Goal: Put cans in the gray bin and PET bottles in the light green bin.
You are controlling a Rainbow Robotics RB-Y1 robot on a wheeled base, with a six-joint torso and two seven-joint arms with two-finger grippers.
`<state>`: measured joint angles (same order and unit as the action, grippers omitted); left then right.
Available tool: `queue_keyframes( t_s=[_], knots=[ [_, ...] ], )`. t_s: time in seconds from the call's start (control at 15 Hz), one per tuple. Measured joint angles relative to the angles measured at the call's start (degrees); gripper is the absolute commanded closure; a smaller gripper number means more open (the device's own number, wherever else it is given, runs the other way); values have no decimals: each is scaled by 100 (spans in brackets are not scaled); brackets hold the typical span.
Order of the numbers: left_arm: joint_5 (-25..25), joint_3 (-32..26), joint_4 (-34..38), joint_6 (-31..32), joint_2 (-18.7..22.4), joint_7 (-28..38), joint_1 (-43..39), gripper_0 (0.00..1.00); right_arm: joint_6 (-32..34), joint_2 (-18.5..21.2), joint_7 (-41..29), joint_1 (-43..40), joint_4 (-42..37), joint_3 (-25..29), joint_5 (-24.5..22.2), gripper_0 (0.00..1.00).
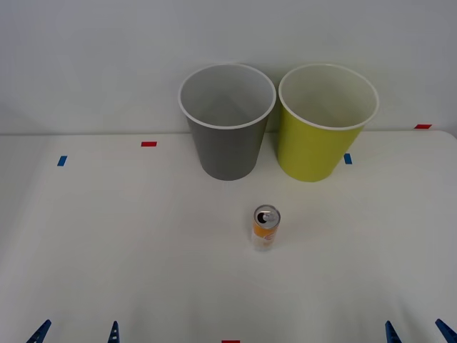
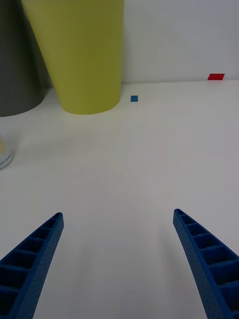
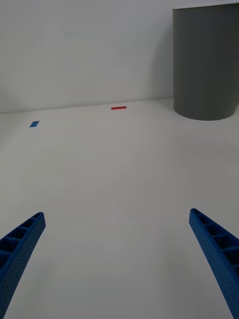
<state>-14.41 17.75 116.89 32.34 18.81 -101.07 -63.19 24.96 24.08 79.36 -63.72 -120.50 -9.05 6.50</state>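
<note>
Can (image 1: 265, 226) stands upright on the white table (image 1: 128, 243), mid-table, near side of the two bins, apart from both. Gray bin (image 1: 227, 136) sits far centre, light green bin (image 1: 323, 136) just to its right; whether they touch, cannot tell. Front view gives both bin openings and the can's silver top; right wrist view gives just the can's edge (image 2: 4, 154) plus the lower walls of the green bin (image 2: 82, 55) and gray bin (image 2: 17, 65); left wrist view has the gray bin wall (image 3: 205, 62), a red tape mark (image 3: 118, 107) and a blue tape mark (image 3: 34, 123). Left gripper (image 1: 77, 333) at near left edge, fingers spread wide, holding nothing. Right gripper (image 1: 417, 331) at near right edge, fingers spread wide too, touching nothing.
</note>
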Motion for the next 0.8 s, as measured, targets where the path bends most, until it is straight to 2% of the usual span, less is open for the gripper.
queue_keyframes(
  t_s=[0.8],
  knots=[
    [0, 0, 0, 0, 0, 0, 0, 0, 0, 0, 0, 0, 0, 0, 0, 24]
  ],
)
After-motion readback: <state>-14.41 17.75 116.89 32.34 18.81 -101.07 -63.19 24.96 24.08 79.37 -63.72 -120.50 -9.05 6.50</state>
